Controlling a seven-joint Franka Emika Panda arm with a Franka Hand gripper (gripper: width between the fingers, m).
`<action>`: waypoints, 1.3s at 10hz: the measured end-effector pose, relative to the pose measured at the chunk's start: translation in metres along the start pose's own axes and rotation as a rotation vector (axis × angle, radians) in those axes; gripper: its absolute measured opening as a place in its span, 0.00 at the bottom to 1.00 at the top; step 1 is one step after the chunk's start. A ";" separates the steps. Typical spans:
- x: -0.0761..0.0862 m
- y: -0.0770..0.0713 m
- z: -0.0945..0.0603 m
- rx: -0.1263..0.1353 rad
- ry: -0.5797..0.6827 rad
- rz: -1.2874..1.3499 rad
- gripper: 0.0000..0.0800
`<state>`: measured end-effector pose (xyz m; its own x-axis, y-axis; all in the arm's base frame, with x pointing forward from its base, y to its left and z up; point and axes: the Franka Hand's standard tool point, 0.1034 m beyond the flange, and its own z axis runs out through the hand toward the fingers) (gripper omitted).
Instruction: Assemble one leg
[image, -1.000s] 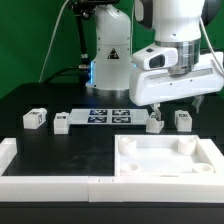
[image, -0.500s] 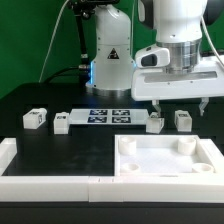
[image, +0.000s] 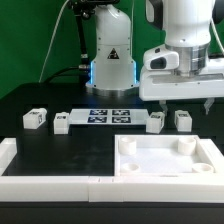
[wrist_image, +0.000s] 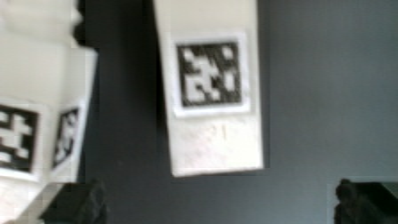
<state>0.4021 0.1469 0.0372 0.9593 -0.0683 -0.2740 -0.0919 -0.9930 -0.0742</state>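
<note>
Black tabletop before a green backdrop. The gripper hung wide open and empty above the leg, clear of it. In the exterior view the leg stood at 3 o'clock from the marker board, a second leg between them.

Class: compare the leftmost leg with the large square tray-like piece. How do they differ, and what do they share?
The leg is a small oblong block; the tray-like piece is far larger and square. The leg carries a black-and-white tag; the tray-like piece shows none, but has round corner sockets. The leg lies at the exterior view's left, the tray-like piece at its right. Both are white and rest on the black table.
</note>
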 end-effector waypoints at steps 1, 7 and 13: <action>-0.002 0.002 0.000 -0.009 -0.110 -0.007 0.81; -0.017 -0.008 -0.002 -0.043 -0.630 -0.022 0.81; -0.027 -0.011 0.033 -0.056 -0.696 -0.030 0.81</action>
<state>0.3680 0.1630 0.0135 0.5655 0.0187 -0.8246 -0.0358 -0.9982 -0.0471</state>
